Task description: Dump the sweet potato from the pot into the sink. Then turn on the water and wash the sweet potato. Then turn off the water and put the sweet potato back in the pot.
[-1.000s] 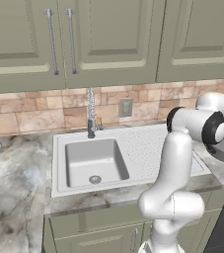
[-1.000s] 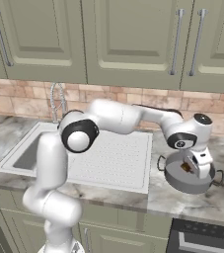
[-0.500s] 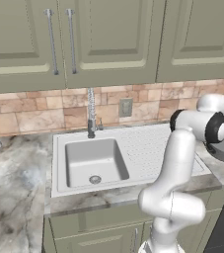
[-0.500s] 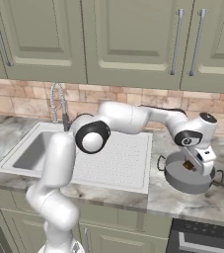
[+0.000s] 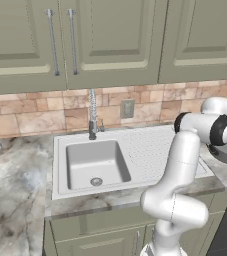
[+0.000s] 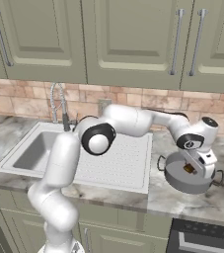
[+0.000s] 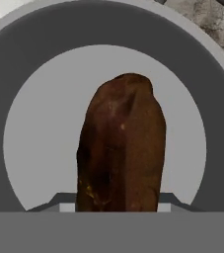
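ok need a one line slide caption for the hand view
Looking down the gripper at the sweet potato inside the pot.

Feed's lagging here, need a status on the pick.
End effector down in pot, shut on sweet potato. Pot on counter right of sink. Path to the basin looks clear.

I am finding nothing to read in any of the views: no letters, numbers, brand marks or signs are showing anywhere.
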Controlling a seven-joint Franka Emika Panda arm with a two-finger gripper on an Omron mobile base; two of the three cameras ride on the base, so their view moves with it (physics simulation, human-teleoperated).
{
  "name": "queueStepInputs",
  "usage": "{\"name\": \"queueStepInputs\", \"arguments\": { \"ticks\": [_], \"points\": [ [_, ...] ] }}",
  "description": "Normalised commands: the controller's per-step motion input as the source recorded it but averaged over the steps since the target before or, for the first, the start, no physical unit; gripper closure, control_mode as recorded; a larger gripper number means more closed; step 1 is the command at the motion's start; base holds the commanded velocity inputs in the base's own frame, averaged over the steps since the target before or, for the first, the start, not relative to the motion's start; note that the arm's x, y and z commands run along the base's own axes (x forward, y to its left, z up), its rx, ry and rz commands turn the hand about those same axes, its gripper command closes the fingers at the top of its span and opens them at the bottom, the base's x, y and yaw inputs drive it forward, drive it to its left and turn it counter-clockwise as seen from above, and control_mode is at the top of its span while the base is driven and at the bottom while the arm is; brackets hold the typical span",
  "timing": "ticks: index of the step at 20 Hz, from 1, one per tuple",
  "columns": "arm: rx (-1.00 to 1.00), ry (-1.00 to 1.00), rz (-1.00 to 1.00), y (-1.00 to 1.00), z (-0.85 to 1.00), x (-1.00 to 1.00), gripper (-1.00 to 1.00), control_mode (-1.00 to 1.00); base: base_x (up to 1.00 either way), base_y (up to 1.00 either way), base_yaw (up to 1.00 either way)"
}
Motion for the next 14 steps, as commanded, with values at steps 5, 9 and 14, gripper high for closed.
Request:
{"name": "queueStepInputs", "arguments": {
  "ticks": [5,9,14],
  "points": [
    [0.0,0.0,0.03,0.0,-0.19,0.13,1.0,-1.0,0.0,0.0,0.0],
    [0.0,0.0,0.02,0.0,-0.21,0.19,1.0,-1.0,0.0,0.0,0.0],
    [0.0,0.0,0.01,0.0,-0.25,0.23,1.0,-1.0,0.0,0.0,0.0]
  ]
}}
